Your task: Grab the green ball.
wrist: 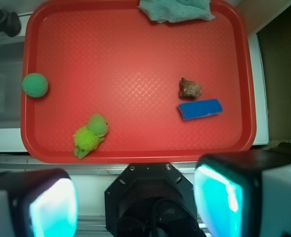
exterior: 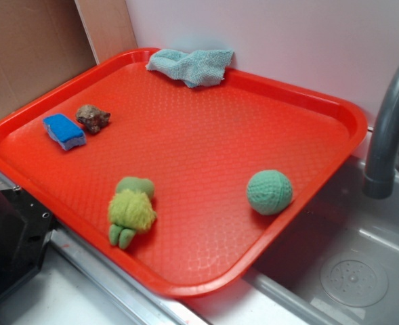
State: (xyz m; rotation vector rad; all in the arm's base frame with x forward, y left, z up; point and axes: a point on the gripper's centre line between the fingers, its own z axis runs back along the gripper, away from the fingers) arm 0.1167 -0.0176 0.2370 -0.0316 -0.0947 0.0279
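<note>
Resting: green ball (exterior: 269, 192) at tray (exterior: 206, 135) edge | end effector (wrist: 135, 205) spread wide, fingertips cropped, empty

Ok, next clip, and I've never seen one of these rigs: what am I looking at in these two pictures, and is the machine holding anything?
This is a small robot arm ending in a two-fingered gripper. The exterior picture comes from a fixed camera beside the scene. The wrist picture comes from a camera on the arm itself, looking down past its two pale, teal-padded fingers, which stand wide apart and hold nothing.

On the red plastic tray lie a round teal-green crocheted ball near the edge beside the sink, a fuzzy lime-green plush toy, a blue sponge-like block, a brown lumpy rock-like piece, and a crumpled pale teal cloth over the far rim. The gripper is high above the tray, away from the ball.
</note>
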